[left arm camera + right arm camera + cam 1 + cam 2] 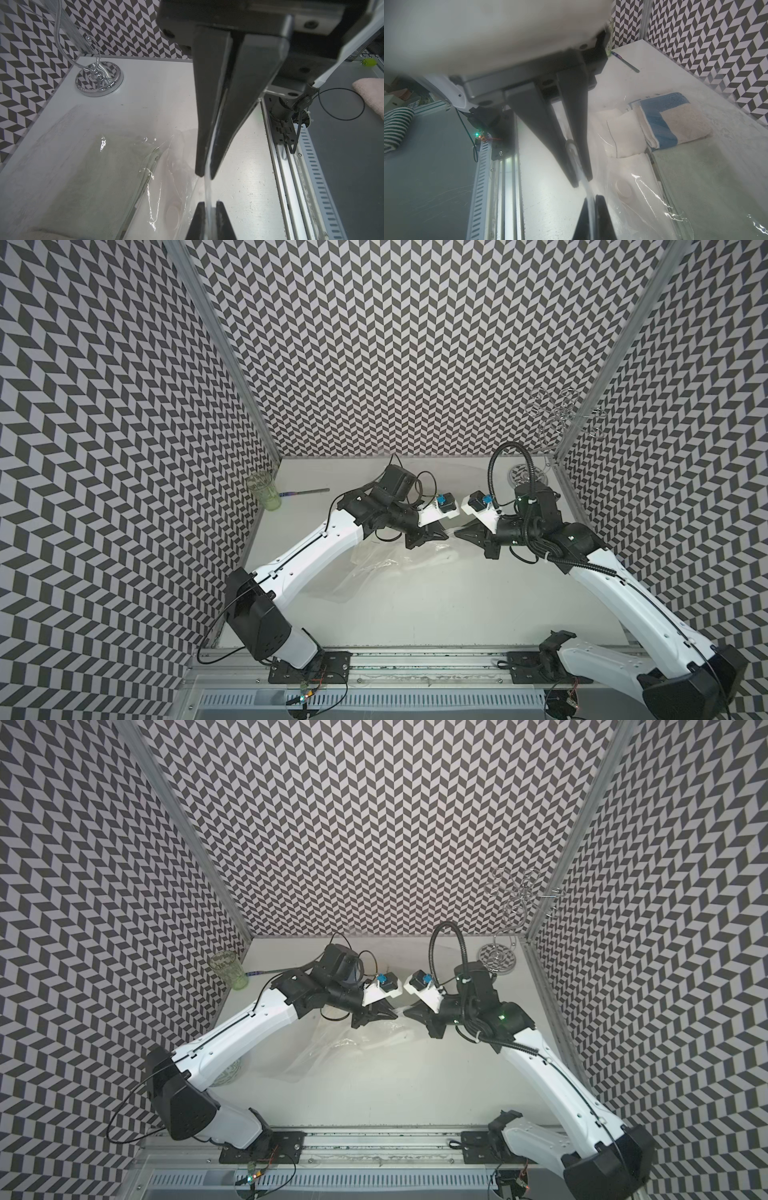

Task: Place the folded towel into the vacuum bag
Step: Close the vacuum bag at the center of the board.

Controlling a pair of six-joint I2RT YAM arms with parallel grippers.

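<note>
The vacuum bag is clear, glossy plastic draped over the middle of the table, also seen in a top view. Its upper edge is stretched between my two grippers, which meet tip to tip. My left gripper is shut on that edge strip, and my right gripper is shut on it just beside. The round white valve shows through the plastic. Folded towels appear behind the film: a blue-and-beige one, a white one and a pale green one. I cannot tell whether they lie inside the bag.
A green-tinted glass and a thin stick-like tool lie at the back left. A chrome wire stand rises at the back right. The arm rail runs along the front. Beyond the table are a pink towel and a striped one.
</note>
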